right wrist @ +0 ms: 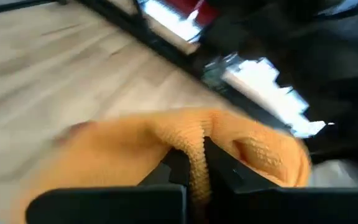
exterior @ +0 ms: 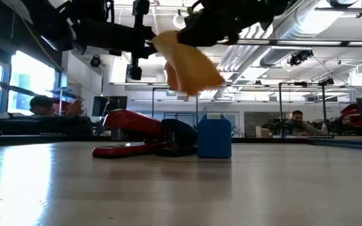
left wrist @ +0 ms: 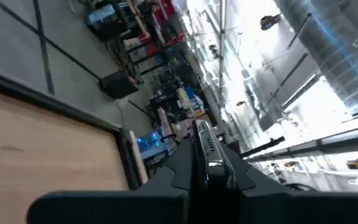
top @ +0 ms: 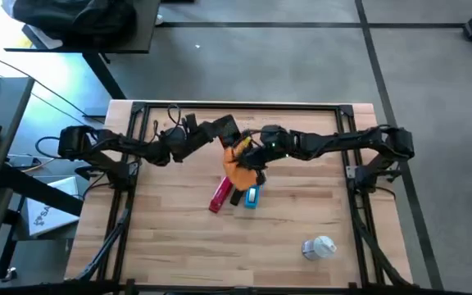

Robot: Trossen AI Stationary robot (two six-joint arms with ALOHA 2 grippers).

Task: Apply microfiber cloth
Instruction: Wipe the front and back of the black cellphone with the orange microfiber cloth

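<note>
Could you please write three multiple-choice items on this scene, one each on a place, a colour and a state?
1. Where is the spray bottle?
A. standing apart near the table's front right
B. standing against the red bar
C. held in the left claw

2. What colour is the small box beside the red bar?
A. green
B. blue
C. white

3. What state is the cloth in?
A. spread flat on the table
B. folded under the bottle
C. lifted off the table, pinched in the right claw

Answers:
1. A: the high view shows it upright, alone, far from the centre group.
2. B: the low view shows a blue box by the bar.
3. C: the low view shows it hanging clear of the wood; the right wrist view shows the fingers closed on it.
</note>
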